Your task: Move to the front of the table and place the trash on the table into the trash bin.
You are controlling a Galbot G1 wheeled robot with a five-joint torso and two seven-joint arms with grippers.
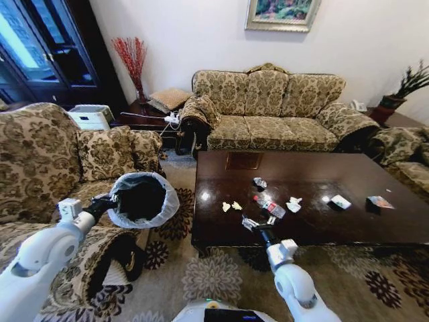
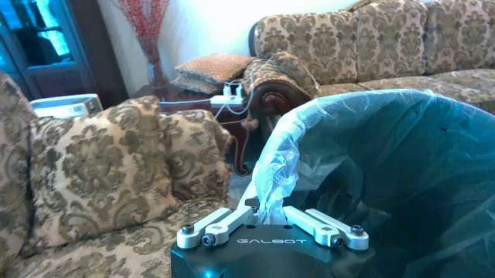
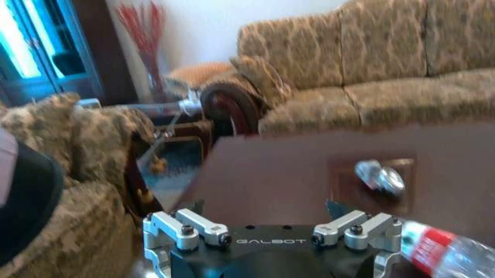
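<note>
The trash bin [image 1: 141,198], lined with a whitish bag, hangs tilted beside the table's left end, and my left gripper [image 1: 104,203] is shut on its rim. In the left wrist view the fingers [image 2: 267,217] pinch the bag's folded edge of the trash bin [image 2: 386,174]. My right gripper [image 1: 251,224] is open, low over the front edge of the table [image 1: 315,171]. A clear bottle with a red label [image 1: 269,206] lies just beyond it, the same bottle [image 3: 448,252] seen close by in the right wrist view. White tissues [image 1: 293,203], yellowish scraps [image 1: 231,206] and a silver wrapper [image 1: 259,182] lie nearby.
Two colourful wrappers [image 1: 340,201] [image 1: 380,202] lie on the right part of the table. A patterned armchair [image 1: 47,168] stands at the left, close under the bin. A long sofa [image 1: 275,111] stands behind the table. A patterned rug [image 1: 214,275] covers the floor.
</note>
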